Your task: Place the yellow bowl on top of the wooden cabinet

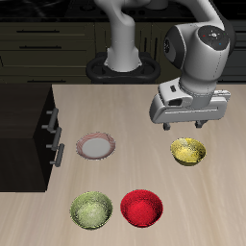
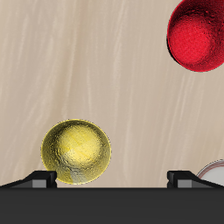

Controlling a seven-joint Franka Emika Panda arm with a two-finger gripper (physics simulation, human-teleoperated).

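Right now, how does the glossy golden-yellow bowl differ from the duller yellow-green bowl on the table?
The glossy golden-yellow bowl is brighter and shinier; the duller yellow-green bowl looks matte and greenish. The golden bowl sits farther back, just below the gripper; the yellow-green one lies near the table's front edge, beside the red bowl, away from the gripper. Both are small, round, upright, empty and about equal in size.

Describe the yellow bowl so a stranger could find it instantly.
Start at the robot's gripper over the light wooden table. Just below it, toward the front edge, sits the glossy golden-yellow bowl, brighter than the duller yellow-green bowl beside the red bowl.
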